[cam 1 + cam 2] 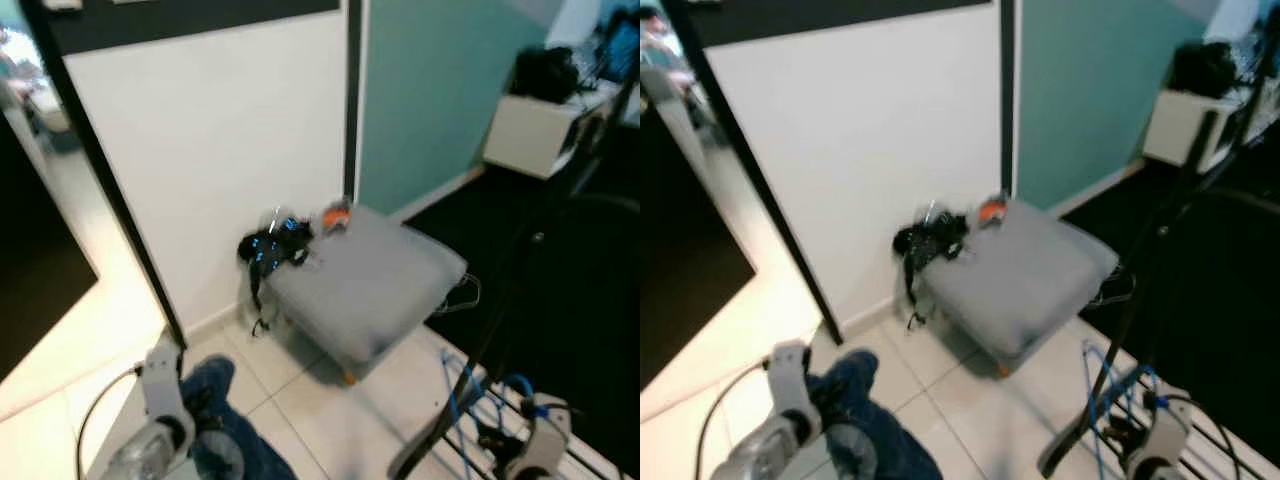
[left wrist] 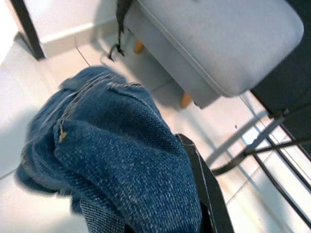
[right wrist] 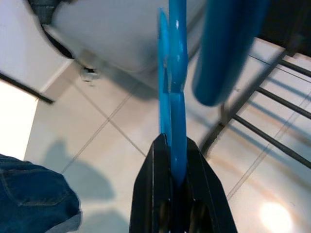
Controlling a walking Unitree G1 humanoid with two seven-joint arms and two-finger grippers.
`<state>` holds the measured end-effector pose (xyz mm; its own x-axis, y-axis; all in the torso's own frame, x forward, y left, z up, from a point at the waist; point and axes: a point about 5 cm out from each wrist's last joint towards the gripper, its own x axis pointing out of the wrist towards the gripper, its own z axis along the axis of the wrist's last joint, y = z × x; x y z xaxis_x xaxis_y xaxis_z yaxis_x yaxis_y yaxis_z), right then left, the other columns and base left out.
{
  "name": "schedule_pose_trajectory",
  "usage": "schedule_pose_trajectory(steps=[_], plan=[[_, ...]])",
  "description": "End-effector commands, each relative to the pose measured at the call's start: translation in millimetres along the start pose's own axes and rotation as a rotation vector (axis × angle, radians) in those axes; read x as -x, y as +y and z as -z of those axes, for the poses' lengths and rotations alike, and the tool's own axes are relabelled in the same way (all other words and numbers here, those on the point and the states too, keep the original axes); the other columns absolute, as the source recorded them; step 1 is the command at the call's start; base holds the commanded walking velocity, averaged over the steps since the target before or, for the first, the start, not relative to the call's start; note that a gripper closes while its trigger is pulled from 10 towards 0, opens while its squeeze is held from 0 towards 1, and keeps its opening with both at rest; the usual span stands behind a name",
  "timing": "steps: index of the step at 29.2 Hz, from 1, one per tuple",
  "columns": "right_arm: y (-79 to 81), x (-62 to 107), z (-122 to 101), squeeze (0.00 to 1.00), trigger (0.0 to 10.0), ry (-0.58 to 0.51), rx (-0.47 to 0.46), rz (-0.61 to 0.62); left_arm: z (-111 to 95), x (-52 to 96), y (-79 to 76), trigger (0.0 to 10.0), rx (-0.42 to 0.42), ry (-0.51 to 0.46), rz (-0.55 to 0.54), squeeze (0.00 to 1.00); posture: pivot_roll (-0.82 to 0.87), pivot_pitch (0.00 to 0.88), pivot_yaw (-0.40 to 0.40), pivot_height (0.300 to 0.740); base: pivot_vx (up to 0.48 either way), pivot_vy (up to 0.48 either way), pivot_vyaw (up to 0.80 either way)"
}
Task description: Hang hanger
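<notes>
Hanger, blue, is sitting pinched in my right gripper; left gripper is gripping jeans. I'm worrying it twists loose against the rack.

An ottoman sits at the centre of the head view, its back corner against the wall that spans the upper left. A bundle of straps lies on the ottoman's upper-left corner, hanging over its edge towards the floor. A loose white cable lies by the ottoman's right edge. In the lower right stands a rack. In the upper right, a box sits on the floor, well apart from the ottoman. Denim jeans lie bunched at the lower left.
</notes>
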<state>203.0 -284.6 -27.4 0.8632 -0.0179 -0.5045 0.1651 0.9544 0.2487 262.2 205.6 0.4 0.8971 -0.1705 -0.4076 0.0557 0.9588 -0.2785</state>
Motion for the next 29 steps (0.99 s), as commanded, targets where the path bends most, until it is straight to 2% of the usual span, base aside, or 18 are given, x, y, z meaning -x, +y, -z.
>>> schedule_pose_trajectory(steps=[1, 5, 11, 16, 29], plan=[[-5.0, 2.1, 2.5, 0.00, 10.0, 0.015, 0.010, 0.013, -2.6, 0.5, 2.1, 10.0, -0.025, -0.020, -0.011, 0.00, 0.19, 0.000, 0.023, 0.740, 0.000, 0.000, 0.77], [-6.8, 2.6, 3.1, 0.00, 10.0, 0.027, 0.023, 0.006, -0.2, 1.9, 1.8, 10.0, -0.032, -0.024, -0.016, 0.00, 0.20, 0.000, 0.015, 0.740, 0.000, 0.000, 0.77], [-10.3, 5.1, 6.0, 0.00, 10.0, 0.029, 0.025, 0.015, 1.6, 2.5, -1.6, 10.0, -0.092, -0.019, 0.004, 0.00, 0.17, 0.000, 0.020, 0.740, 0.000, 0.000, 0.78], [-14.5, 10.1, 9.4, 0.00, 10.0, 0.015, 0.013, 0.020, 7.8, 5.1, -4.4, 10.0, -0.079, 0.002, 0.035, 0.00, 0.17, 0.000, 0.025, 0.740, 0.000, 0.000, 0.77], [-12.2, 11.9, 10.7, 0.00, 10.0, -0.002, 0.019, -0.007, 11.7, 7.8, -7.1, 10.0, -0.085, -0.004, 0.048, 0.00, 0.17, 0.000, 0.019, 0.740, 0.000, 0.000, 0.77]])
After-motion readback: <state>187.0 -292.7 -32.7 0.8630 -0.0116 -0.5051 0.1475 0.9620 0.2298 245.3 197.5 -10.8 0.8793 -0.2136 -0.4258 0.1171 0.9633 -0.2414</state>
